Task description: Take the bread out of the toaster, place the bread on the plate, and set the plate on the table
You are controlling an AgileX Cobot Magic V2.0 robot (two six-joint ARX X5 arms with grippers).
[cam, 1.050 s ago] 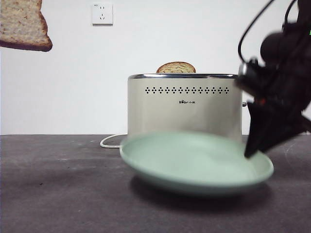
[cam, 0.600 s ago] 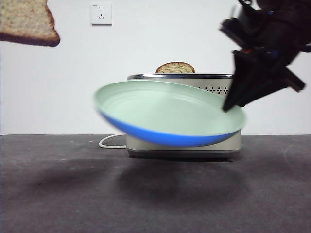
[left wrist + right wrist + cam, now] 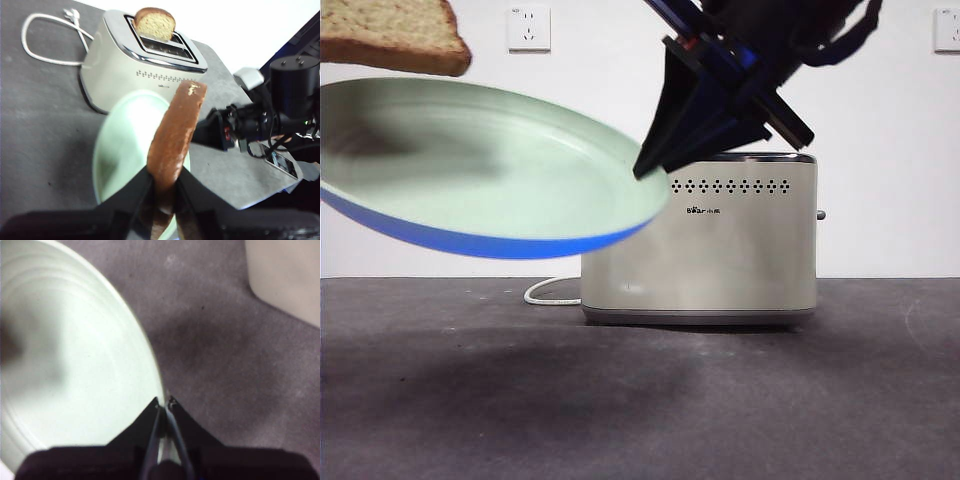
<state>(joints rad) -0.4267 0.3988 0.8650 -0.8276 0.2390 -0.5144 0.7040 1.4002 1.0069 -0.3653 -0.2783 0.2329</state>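
Aloft above the table (image 3: 640, 400), the bread (image 3: 172, 132), a tan speckled slice with a dark brown crust, hangs edge-on between the closed jaws of the left gripper (image 3: 163, 200), which pinch it at its lower end. In the front view the slice shows at the top left corner, just over the plate (image 3: 480, 165) and casting a shadow on it. That plate, pale mint green inside with a blue underside, is held off the table and tilted, with nothing lying in it; the right gripper (image 3: 645, 170) has its jaws shut on the plate's rim, as the right wrist view shows. Behind stands the cream toaster (image 3: 720, 240) with its chrome top and rows of small dark holes; a second slice (image 3: 155, 24) with a rounded top pokes up from one slot, while the other slot is bare. A white cord (image 3: 47, 37) loops on the dark grey surface beside the toaster, and a wall socket (image 3: 528, 28) sits on the white wall.
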